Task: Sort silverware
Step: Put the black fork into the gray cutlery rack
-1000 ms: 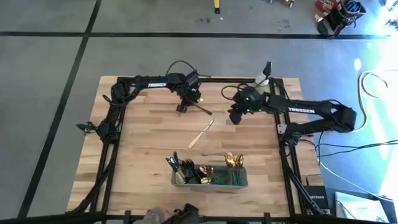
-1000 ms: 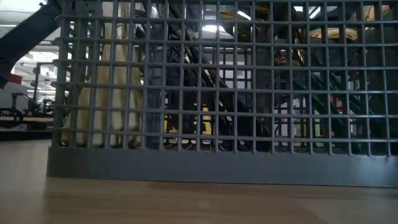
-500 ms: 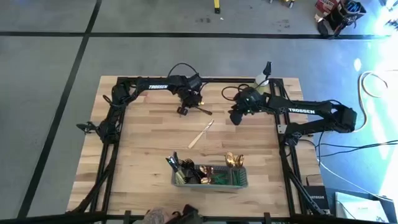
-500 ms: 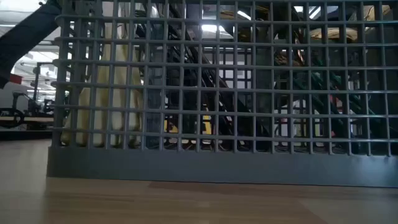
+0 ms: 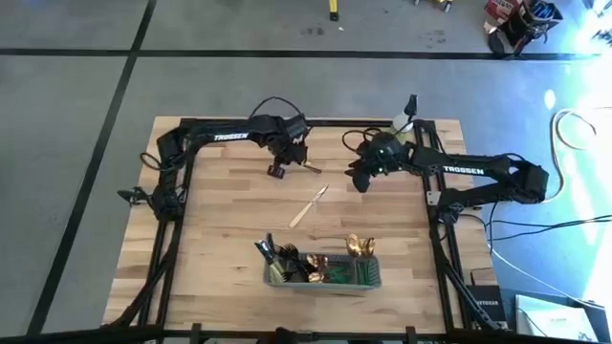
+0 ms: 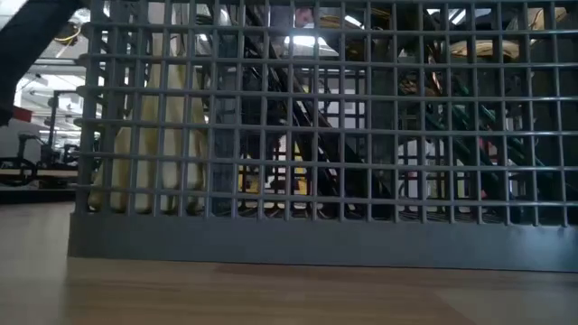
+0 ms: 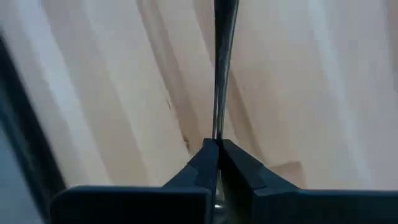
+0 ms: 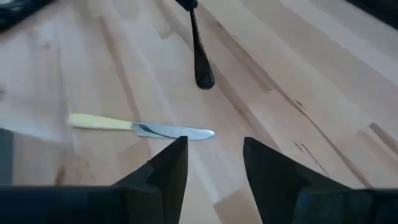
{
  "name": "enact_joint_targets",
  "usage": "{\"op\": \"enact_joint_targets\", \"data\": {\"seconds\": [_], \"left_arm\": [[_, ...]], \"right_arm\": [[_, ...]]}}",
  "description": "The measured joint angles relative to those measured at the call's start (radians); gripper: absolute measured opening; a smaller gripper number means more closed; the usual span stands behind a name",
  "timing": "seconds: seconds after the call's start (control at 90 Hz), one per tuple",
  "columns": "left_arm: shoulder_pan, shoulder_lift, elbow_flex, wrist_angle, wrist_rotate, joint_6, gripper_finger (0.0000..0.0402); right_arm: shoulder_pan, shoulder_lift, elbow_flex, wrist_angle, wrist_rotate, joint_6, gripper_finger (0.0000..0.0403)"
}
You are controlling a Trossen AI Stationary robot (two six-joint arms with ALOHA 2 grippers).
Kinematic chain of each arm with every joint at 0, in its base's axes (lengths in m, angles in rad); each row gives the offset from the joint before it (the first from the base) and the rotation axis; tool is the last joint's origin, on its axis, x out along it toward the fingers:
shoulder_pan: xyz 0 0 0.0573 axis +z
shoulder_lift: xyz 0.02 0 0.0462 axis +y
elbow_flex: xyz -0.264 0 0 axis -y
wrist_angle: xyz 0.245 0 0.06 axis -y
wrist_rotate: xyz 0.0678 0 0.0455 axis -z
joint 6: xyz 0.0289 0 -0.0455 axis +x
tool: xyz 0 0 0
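While the grey wire-mesh caddy [image 5: 322, 271] stands near the front edge of the pale wooden worktop [image 5: 225, 220], its compartments already hold silverware: cream-handled pieces [image 5: 275, 266] at its left end, dark bronze pieces [image 5: 312, 267] in the middle, shiny gold spoons [image 5: 359, 247] sticking up toward the right end, and green handles [image 5: 345, 274] just below them. In the low view the mesh wall [image 6: 325, 135] fills almost the whole picture, with pale cream handles [image 6: 149, 144] standing behind it at the left and dark and green handles [image 6: 470, 153] farther right.

The left tool [image 5: 278, 169] is over the back part of the worktop, its fingers [image 7: 205, 163] pinched tight on a slim dark bronze utensil [image 5: 308, 167] whose shaft [image 7: 221, 68] runs straight out from between them above the wood. The right tool [image 5: 356, 182] hangs just to the right of it, also over the back part, with its two dark fingers [image 8: 168, 167] spread apart and nothing between them. In the right wrist view the dark utensil's rounded end [image 8: 203, 78] hangs free above the boards.

A knife with a cream handle and a shiny blade [image 5: 308, 205] lies flat and alone near the worktop's middle, between the two tools and the caddy, well apart from each. Bare wood lies open all around it, wide on the left side and narrower toward the right frame rail [image 5: 432, 220]. A small spray bottle [image 5: 404, 120] stands at the back right corner.
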Motion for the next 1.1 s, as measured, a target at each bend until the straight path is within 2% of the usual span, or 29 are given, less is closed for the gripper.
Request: {"op": "enact_joint_targets", "data": {"seconds": [0.3, 0.522, 0.678, 0.9, 1.1], "left_arm": [[-0.134, -0.178, 0.001, -0.141, -0.152, -0.142, 0.0001], [-0.301, -0.279, 0.010, -0.282, -0.295, -0.321, 0.0001], [-0.434, -0.281, 0.123, -0.420, -0.349, -0.457, 0.0001], [-0.592, -0.280, 0.309, -0.473, -0.400, -0.590, 0.0000], [-0.678, -0.280, 0.424, -0.504, -0.417, -0.660, 0.0000]], "right_arm": [[0.104, -0.009, 0.000, 0.064, 0.010, -0.015, 0.0138], [0.169, -0.047, 0.000, 0.115, 0.036, -0.030, 0.0138], [0.180, -0.119, 0.000, 0.112, 0.063, -0.035, 0.0138], [0.192, -0.226, 0.000, 0.091, 0.062, -0.035, 0.0138], [0.230, -0.303, 0.000, 0.072, 0.063, -0.037, 0.0138]]}}
